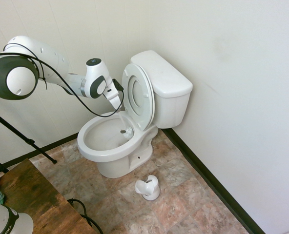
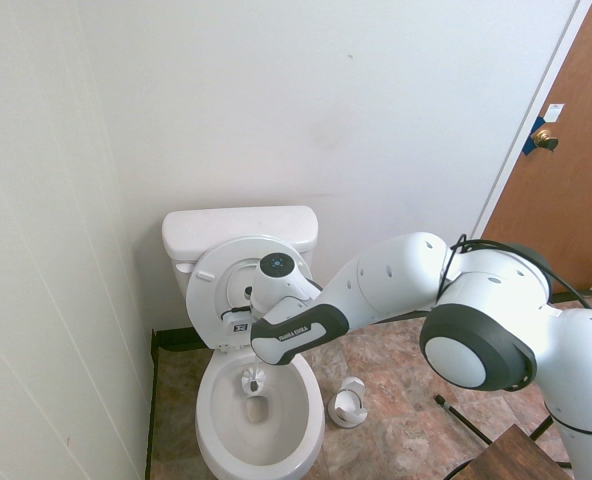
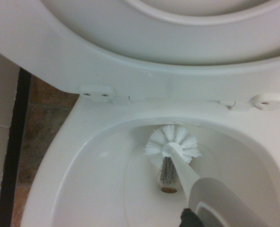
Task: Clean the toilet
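scrubbing toilet bowl [image 1: 107, 134] with brush [image 3: 172, 149]

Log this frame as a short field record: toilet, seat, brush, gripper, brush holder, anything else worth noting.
toilet: white, against the wall
seat and lid: raised, leaning back toward the tank
brush: white bristle head inside the bowl, at the side nearer the tank; handle angled up toward the gripper
gripper: shut on the brush handle, above the bowl's rear
brush holder: white, on the floor beside the toilet
door: brown, brass knob
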